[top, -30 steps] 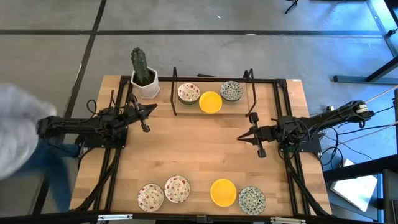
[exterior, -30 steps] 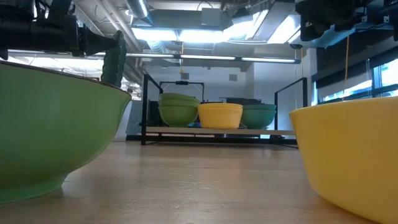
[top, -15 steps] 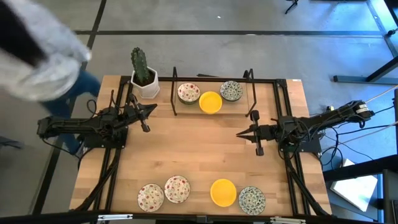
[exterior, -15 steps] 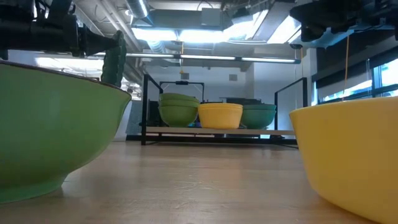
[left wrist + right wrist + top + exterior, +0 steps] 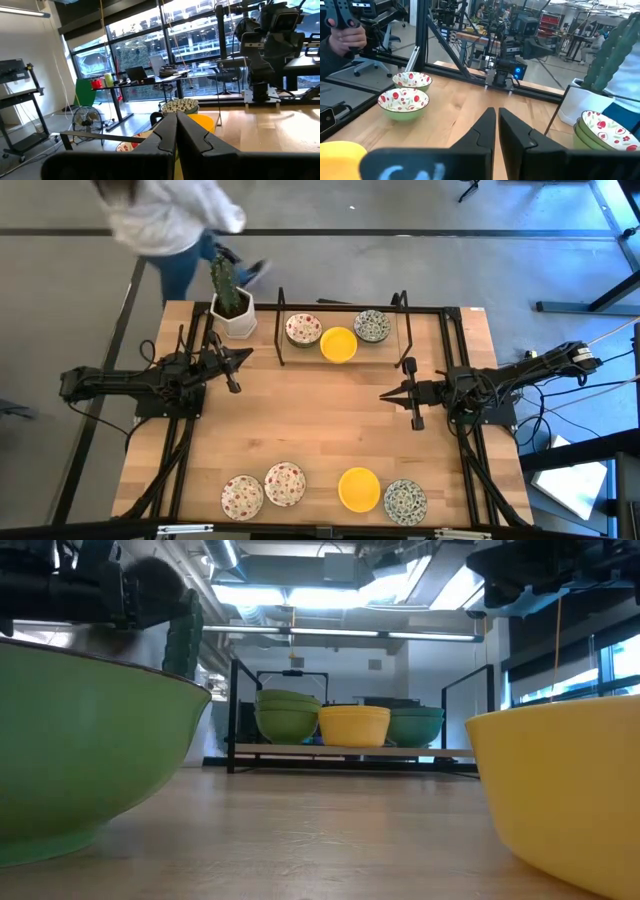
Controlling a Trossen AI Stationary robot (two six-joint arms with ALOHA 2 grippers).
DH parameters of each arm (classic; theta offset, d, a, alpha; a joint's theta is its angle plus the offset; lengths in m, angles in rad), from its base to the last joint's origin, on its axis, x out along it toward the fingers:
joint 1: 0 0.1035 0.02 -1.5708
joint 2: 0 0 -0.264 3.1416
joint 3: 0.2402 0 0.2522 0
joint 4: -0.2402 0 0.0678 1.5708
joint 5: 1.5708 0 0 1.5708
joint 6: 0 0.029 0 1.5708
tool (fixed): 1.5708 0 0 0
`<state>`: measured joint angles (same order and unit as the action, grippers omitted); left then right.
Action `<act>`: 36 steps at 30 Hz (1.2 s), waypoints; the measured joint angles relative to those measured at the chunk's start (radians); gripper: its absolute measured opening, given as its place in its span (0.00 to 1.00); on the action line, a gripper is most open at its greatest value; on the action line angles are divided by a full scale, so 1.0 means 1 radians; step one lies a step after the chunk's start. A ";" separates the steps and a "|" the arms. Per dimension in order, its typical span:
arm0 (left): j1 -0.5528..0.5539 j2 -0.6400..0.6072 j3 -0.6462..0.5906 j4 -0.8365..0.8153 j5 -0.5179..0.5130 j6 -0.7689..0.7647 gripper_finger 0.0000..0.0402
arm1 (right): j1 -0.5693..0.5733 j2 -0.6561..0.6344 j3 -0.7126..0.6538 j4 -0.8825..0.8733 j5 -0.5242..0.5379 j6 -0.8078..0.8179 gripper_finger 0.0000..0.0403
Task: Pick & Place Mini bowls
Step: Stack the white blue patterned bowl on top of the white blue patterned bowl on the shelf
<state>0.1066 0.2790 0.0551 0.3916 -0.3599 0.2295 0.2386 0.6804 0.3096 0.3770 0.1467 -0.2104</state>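
Several mini bowls sit in a row by the table's near edge: two red-floral ones (image 5: 242, 496) (image 5: 285, 483), a yellow one (image 5: 359, 489) and a blue-green one (image 5: 405, 501). More rest on a low black rack (image 5: 281, 330) at the far edge: a red-floral stack (image 5: 303, 330), a yellow bowl (image 5: 339, 345) and a blue-green bowl (image 5: 372, 326). My left gripper (image 5: 246, 351) hovers shut at the table's left, pointing level toward the middle. My right gripper (image 5: 386, 397) hovers shut at the right, facing it. In the wrist views both pairs of fingers (image 5: 176, 131) (image 5: 497, 127) are together with nothing between them.
A cactus in a white pot (image 5: 232, 305) stands at the far left corner beside the rack. A person in a grey top (image 5: 170, 215) is just beyond the table's far left corner. Bare wood (image 5: 320, 420) lies between the two grippers.
The person has walked from the table's left side round to its far left corner, behind the cactus. Both grippers have stayed shut.
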 joint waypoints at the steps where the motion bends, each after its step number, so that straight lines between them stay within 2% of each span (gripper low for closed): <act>1: 0.000 0.000 0.000 0.000 0.000 0.000 0.01 | 0.000 0.000 0.000 -0.001 0.000 0.000 0.06; 13: 0.000 0.000 0.000 0.000 0.006 -0.011 0.01 | 0.000 0.022 0.000 -0.006 0.002 -0.004 0.06; 18: 0.000 0.000 0.000 0.000 0.006 -0.011 0.01 | 0.000 0.032 0.018 -0.028 0.073 0.044 0.06; 21: 0.000 0.000 0.000 0.000 0.006 -0.010 0.01 | 0.005 0.044 0.114 -0.191 0.060 0.050 0.06; 25: 0.000 0.000 0.000 -0.002 0.006 -0.010 0.01 | 0.033 0.123 0.303 -0.585 0.030 0.155 0.06; 28: 0.000 0.000 0.000 -0.006 0.012 -0.010 0.01 | 0.075 0.212 0.432 -0.802 -0.063 0.273 0.06; 32: 0.000 0.000 0.000 -0.007 0.014 -0.010 0.01 | 0.163 0.333 0.552 -0.971 -0.180 0.412 0.06; 36: 0.000 0.000 0.000 -0.007 0.014 -0.016 0.01 | 0.245 0.443 0.594 -1.015 -0.254 0.542 0.06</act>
<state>0.1066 0.2794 0.0551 0.3841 -0.3462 0.2140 0.4833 1.1229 0.9031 -0.6379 -0.1069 0.3312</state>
